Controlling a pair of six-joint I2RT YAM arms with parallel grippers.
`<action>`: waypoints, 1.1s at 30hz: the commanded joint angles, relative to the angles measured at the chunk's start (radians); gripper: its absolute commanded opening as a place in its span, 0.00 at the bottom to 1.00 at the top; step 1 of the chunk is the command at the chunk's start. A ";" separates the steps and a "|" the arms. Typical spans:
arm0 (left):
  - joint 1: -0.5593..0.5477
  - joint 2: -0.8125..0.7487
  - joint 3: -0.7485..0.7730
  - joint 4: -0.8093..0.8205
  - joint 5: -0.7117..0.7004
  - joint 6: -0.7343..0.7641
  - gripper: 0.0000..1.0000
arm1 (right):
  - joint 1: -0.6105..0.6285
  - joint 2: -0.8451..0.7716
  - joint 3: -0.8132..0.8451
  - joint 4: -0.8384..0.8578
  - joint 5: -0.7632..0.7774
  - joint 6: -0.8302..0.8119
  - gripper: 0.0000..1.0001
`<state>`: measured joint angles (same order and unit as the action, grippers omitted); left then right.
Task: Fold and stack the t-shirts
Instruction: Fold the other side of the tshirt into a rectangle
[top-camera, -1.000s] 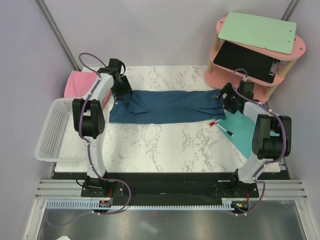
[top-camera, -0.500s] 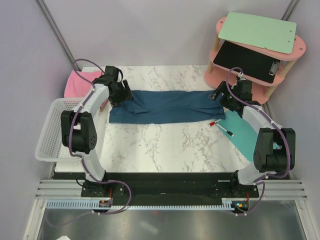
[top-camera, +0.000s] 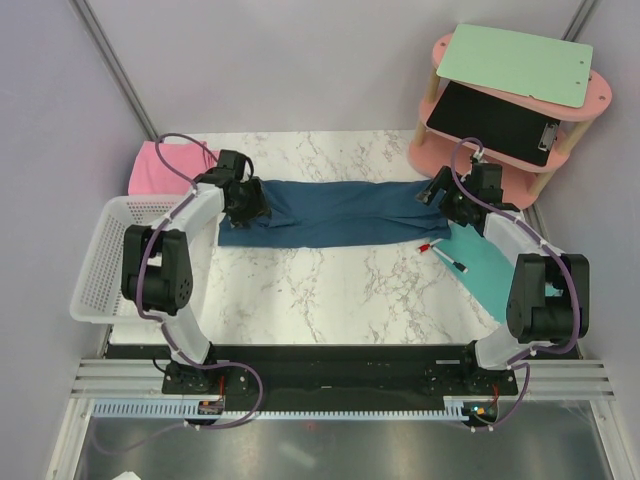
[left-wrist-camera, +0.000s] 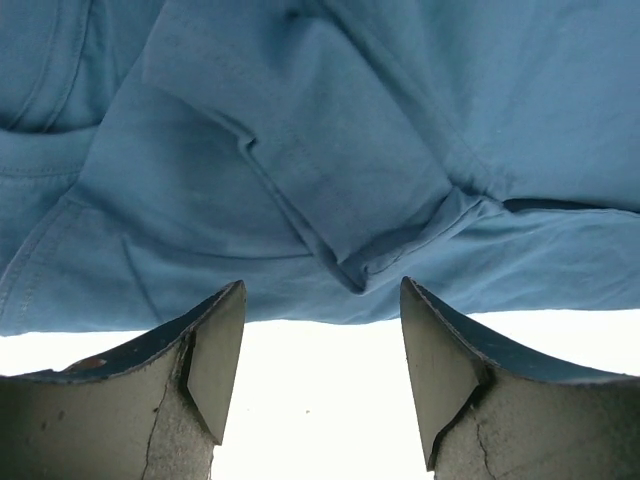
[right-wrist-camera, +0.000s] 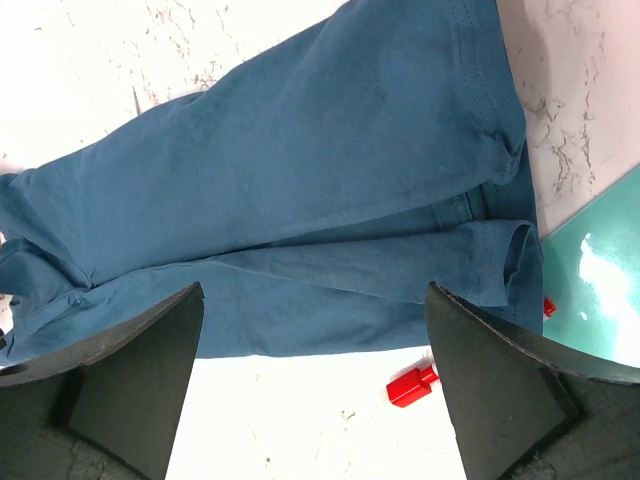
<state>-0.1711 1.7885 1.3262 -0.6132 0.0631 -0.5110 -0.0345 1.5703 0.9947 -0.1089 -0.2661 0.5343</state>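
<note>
I see a white mesh basket (top-camera: 108, 268) well out to the left of the left tool (top-camera: 251, 206), at the edge of the marble table (top-camera: 330, 285). Just on the near side of the right tool (top-camera: 438, 193) lie a small red cap (top-camera: 427, 246) and a white marker (top-camera: 450, 260), the marker touching a turquoise mat (top-camera: 490, 268). Beyond that tool stands a pink shelf (top-camera: 432, 152), with a green clipboard (top-camera: 515, 62) above a black clipboard (top-camera: 495, 122).

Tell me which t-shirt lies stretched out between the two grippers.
The dark blue t-shirt, laid out as a long band across the middle of the table. The pink t-shirt lies bunched at the far left corner, beyond the white basket.
</note>
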 joint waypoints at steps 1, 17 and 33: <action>-0.002 0.023 0.021 0.072 0.004 0.000 0.69 | 0.007 0.004 -0.010 0.015 -0.019 -0.005 0.98; -0.002 0.132 0.082 0.082 -0.060 0.003 0.47 | 0.005 0.037 -0.018 0.035 -0.058 0.007 0.98; -0.002 0.169 0.228 0.104 -0.037 0.026 0.02 | 0.005 0.066 -0.019 0.041 -0.061 0.004 0.98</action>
<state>-0.1741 1.9835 1.4925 -0.5495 0.0273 -0.5091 -0.0345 1.6226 0.9874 -0.1043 -0.3107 0.5377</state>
